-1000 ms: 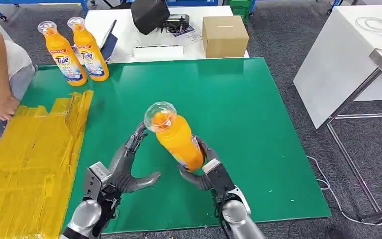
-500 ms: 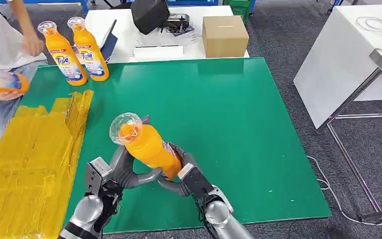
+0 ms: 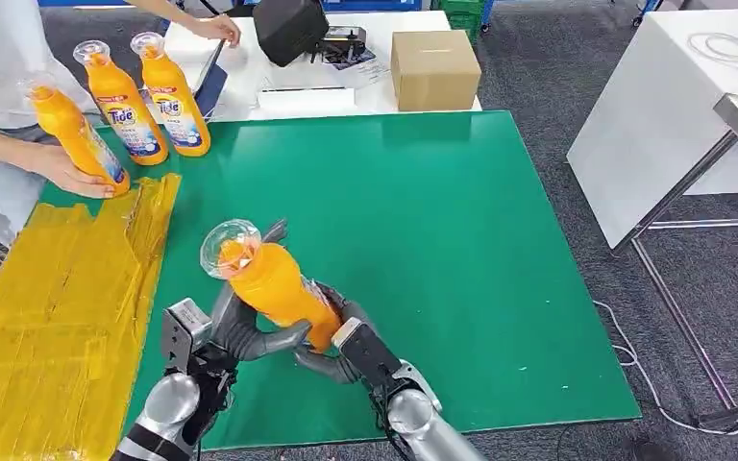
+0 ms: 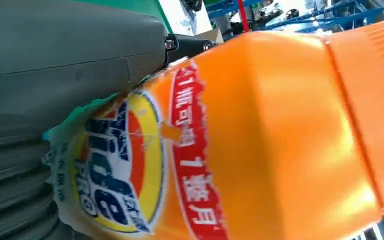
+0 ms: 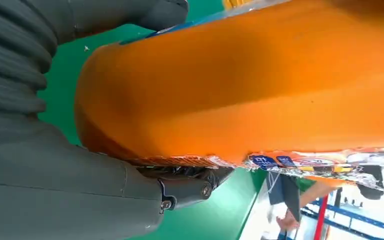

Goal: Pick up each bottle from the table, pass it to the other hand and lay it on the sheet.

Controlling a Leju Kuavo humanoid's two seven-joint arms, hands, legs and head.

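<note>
Bottle (image 3: 274, 283) between both robot hands, above table (image 3: 461, 240).

A lab or workshop: green-topped bench (image 3: 461, 221), white work tables (image 3: 653, 115) (blue metal frames behind), grey carpet (image 3: 557, 67).

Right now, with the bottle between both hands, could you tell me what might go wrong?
The orange bottle is tilted above the green mat, with the left hand and right hand both around it; releasing before the left grips firmly could drop it. A person's hand holds another bottle at the yellow sheet, so the laying move might collide there.
</note>
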